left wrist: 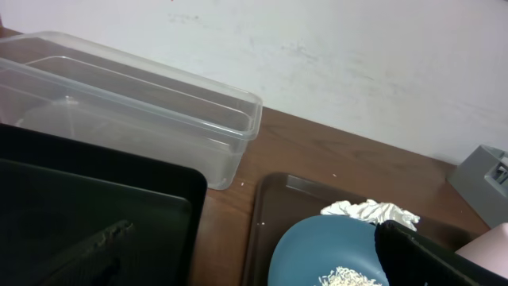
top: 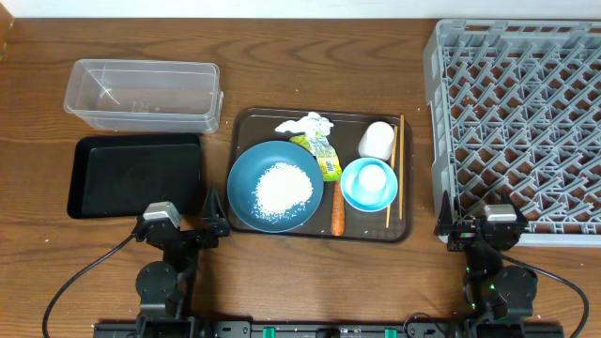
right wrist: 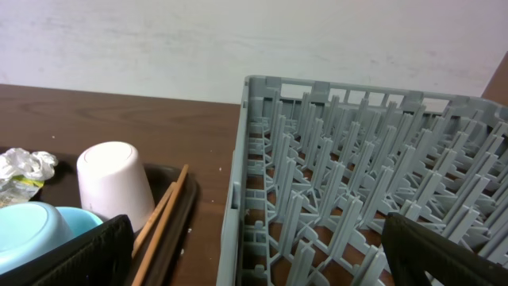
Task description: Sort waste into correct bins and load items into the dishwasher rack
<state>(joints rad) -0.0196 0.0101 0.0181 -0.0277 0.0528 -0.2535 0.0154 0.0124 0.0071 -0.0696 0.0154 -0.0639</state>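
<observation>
On the brown serving tray (top: 246, 131) a dark blue dish (top: 246, 178) holds a pile of rice (top: 284, 186). A crumpled tissue (top: 305, 124) and a green-yellow wrapper (top: 321, 153) lie behind it, and a carrot (top: 338, 214) lies to its right. A light blue bowl (top: 369, 183), an upturned white cup (top: 377, 141) and chopsticks (top: 395, 169) fill the tray's right side. The black tray (top: 136, 176) and clear tub (top: 143, 94) stand left. The grey rack (top: 521, 113) stands right. My left gripper (top: 178, 223) is open near the front edge between black tray and dish. My right gripper (top: 484, 221) is open at the rack's front corner.
The left wrist view looks past the black tray (left wrist: 95, 206) and clear tub (left wrist: 135, 103) to a white wall. In the right wrist view the cup (right wrist: 115, 183) and chopsticks (right wrist: 163, 218) sit left of the rack's wall (right wrist: 238, 183). Cables trail from both grippers.
</observation>
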